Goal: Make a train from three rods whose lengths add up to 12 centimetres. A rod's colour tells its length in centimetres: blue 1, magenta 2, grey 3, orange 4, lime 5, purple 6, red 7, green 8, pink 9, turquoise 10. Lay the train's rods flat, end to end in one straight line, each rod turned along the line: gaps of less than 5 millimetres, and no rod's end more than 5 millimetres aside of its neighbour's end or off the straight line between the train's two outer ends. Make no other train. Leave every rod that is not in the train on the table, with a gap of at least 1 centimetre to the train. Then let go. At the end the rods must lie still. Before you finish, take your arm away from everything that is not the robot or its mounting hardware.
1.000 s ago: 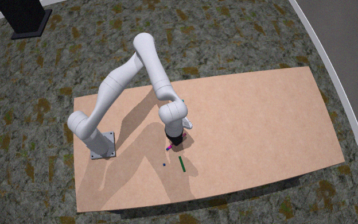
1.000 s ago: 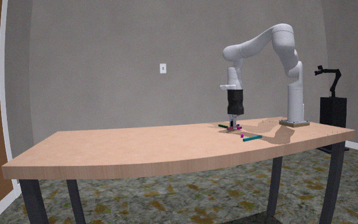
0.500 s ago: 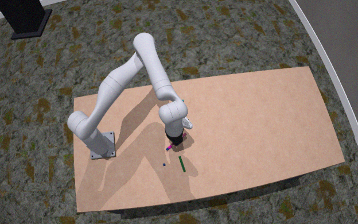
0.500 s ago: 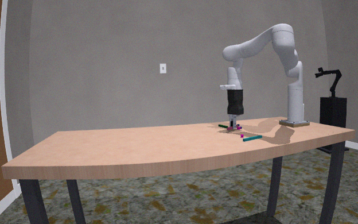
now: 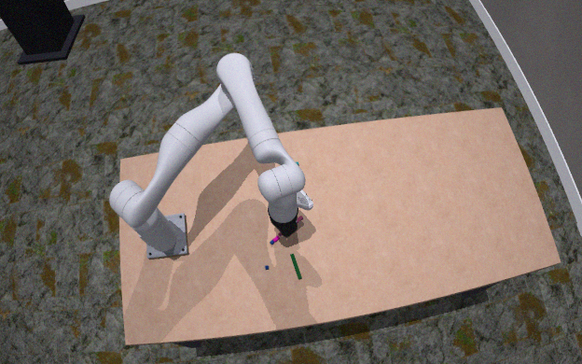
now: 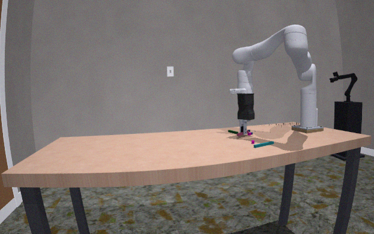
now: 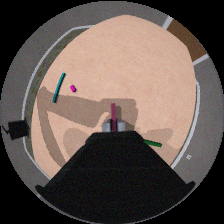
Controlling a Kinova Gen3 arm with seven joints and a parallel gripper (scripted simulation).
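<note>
Grey-walled room, mottled floor [image 6: 180, 207], curved wooden table [image 6: 150, 156].

High top view facing down, distant side exterior, close wrist view, all sharing table [image 5: 420, 196].

From above, the wrist covers the gripper [image 5: 284, 230] only partly, but its fingers cannot be seen there. It also hides the middle of the pink rod [image 5: 275, 240], leaving only the two ends showing on either side. The turquoise rod [image 5: 297, 163], on the far side of the pink rod, is a mere sliver behind the forearm. The blue rod [image 5: 267, 267], near the pink rod, is too small to show a shape. In the wrist view the gripper's dark body blocks the near end of the green rod [image 7: 153, 144]. The black pedestal [image 5: 39, 28] is cut by the frame's top.
</note>
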